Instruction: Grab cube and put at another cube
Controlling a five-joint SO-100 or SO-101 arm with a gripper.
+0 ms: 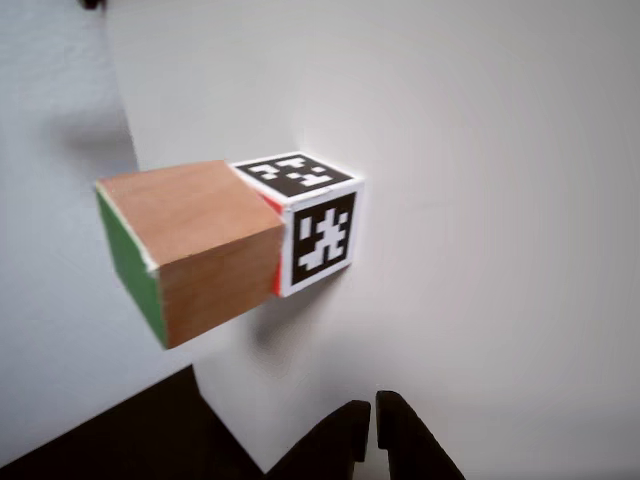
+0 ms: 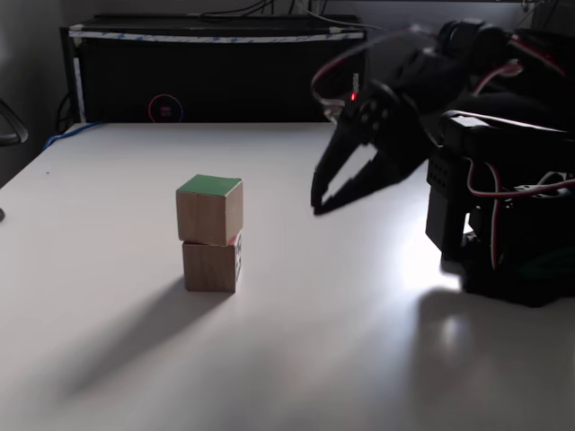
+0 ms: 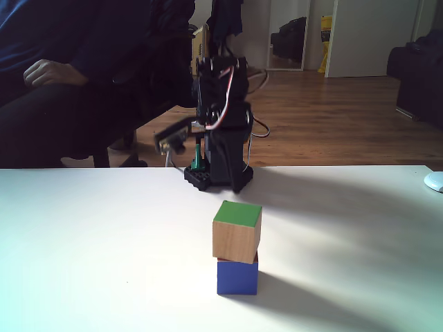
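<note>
The cube (image 2: pixel 209 209), with its green face up and plain wood sides, sits on top of another cube (image 2: pixel 212 266), slightly askew. In the other view the wood cube (image 1: pixel 200 245) lies against the marker-patterned cube (image 1: pixel 315 215), where a red sliver shows between them. In a fixed view the green-topped cube (image 3: pixel 237 232) rests on the lower cube, whose blue side shows. My gripper (image 2: pixel 318 206) hangs to the right of the stack, well apart from it, shut with nothing in it. Its dark fingertips (image 1: pixel 352 420) show at the bottom of the other view.
The arm's base (image 2: pixel 503 224) stands at the table's right side. A black box (image 2: pixel 216 72) runs along the far edge. In a fixed view a person's hand (image 3: pixel 48 71) rests behind the table, and a white object (image 3: pixel 435 181) lies at the right edge.
</note>
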